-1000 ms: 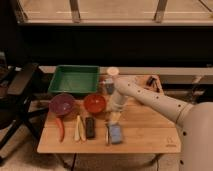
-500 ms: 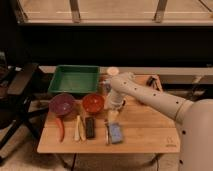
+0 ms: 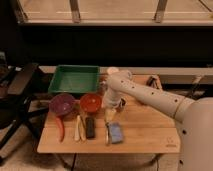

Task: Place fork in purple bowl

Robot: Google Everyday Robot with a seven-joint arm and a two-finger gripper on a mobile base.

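In the camera view the gripper (image 3: 110, 115) hangs empty with jaws apart, low over the desk (image 3: 150, 136) and right of the orange bowl (image 3: 91, 102). The fork (image 3: 106, 134) lies flat just nearer, along the left edge of the blue pad (image 3: 117, 133). The purple bowl (image 3: 62, 104) sits further left. A good pick would likely straddle the fork's thin handle crosswise, clear of the pad.

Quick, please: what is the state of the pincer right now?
Pincer: open, holding nothing; it hangs beside the orange-red bowl, just behind the fork.
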